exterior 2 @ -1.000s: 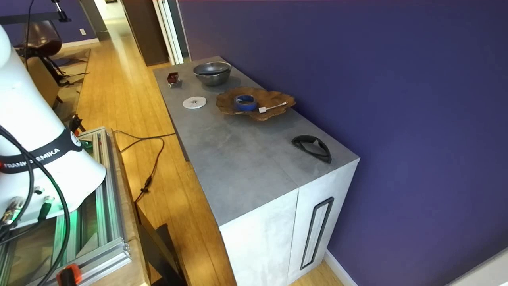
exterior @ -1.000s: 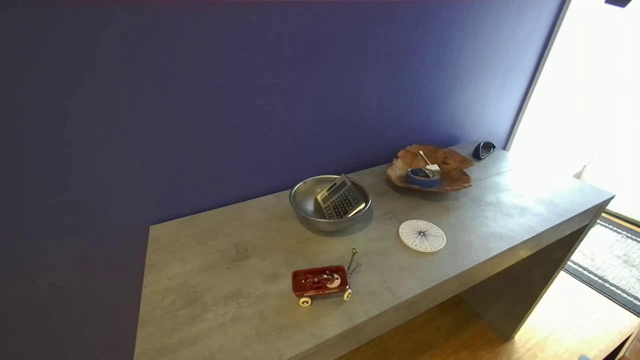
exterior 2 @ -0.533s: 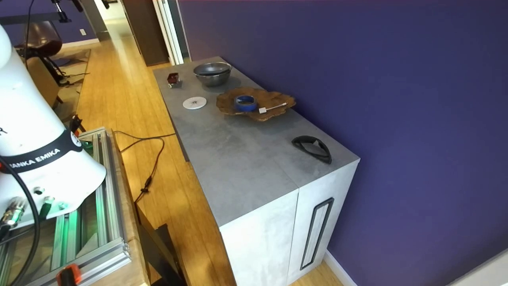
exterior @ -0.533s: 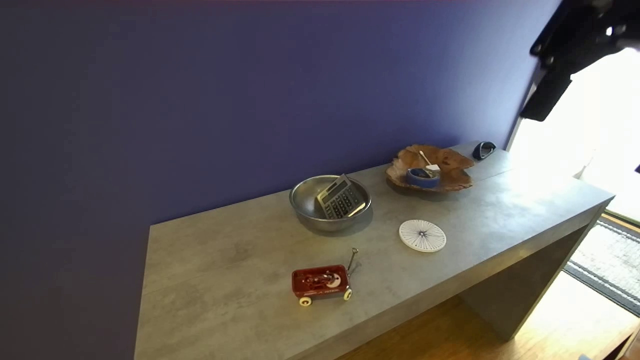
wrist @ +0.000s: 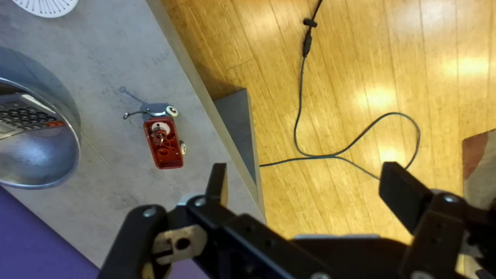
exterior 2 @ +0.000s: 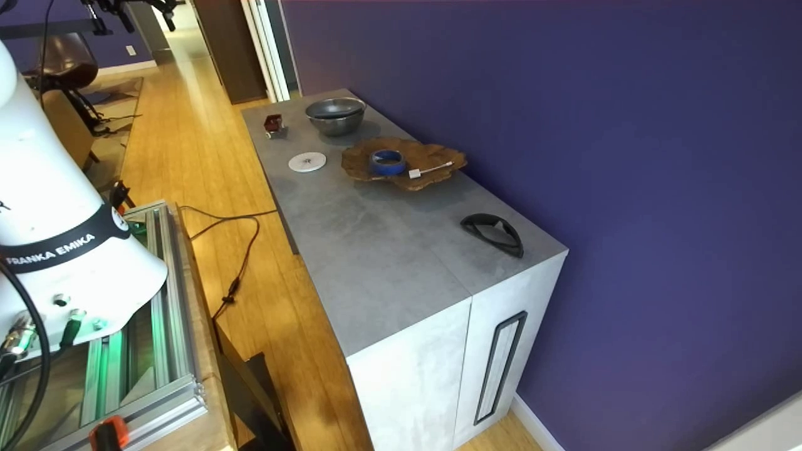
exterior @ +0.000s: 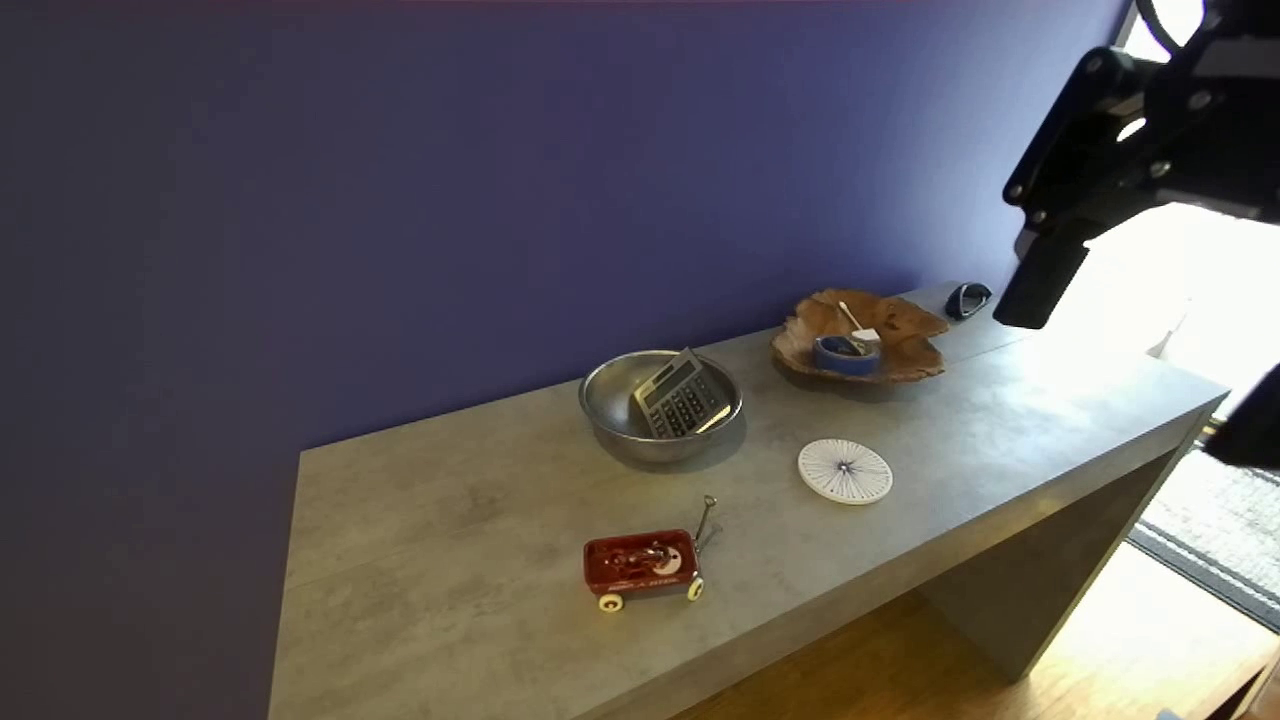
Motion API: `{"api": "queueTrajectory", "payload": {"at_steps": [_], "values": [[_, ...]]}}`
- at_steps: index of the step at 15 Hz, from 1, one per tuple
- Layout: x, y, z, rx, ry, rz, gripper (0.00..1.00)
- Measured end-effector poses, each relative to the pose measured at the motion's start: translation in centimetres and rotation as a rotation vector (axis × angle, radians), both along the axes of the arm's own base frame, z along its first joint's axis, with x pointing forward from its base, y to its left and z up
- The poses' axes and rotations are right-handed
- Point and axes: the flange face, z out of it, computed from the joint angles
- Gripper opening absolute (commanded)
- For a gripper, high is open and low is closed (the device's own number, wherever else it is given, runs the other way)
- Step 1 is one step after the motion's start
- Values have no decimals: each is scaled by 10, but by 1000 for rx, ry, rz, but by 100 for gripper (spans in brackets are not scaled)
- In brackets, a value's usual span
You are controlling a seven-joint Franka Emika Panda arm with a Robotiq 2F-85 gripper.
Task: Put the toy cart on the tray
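Observation:
The toy cart [exterior: 640, 575] is a small red wagon with pale wheels and a thin handle. It stands upright on the grey table and also shows in an exterior view [exterior 2: 273, 123] and in the wrist view [wrist: 167, 157]. The tray [exterior: 910, 318] is a brown wooden dish with a wavy rim, near the wall; it also shows in an exterior view [exterior 2: 359, 161] and is out of the wrist view. My gripper [exterior: 1140, 360] is open and empty, high above the table's front side. In the wrist view its fingers [wrist: 304, 190] are wide apart, with the cart up and left of them.
A metal bowl [exterior: 610, 400] holds a calculator [exterior: 682, 398]. A white disc [exterior: 845, 471] lies between the cart and the tray. Blue tape [exterior: 845, 360] and a white adapter [exterior 2: 415, 173] lie in the tray. A black curved object [exterior 2: 492, 233] lies at the table's far end.
My gripper has come into the exterior views from above, moving down and further over the scene toward the cart's side. The cart, tray and other objects have not moved.

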Motion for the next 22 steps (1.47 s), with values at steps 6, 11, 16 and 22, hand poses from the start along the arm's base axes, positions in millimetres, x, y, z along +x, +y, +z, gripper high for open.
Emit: {"api": "queueTrajectory", "payload": {"at_steps": [6,11,16,22], "values": [[33,22,-58,-16,-124,32,100],[86,51,-113,-62,-93,51,100],[92,63,-120,-66,-79,48,100],[91,63,-120,-68,-80,49,100]]}}
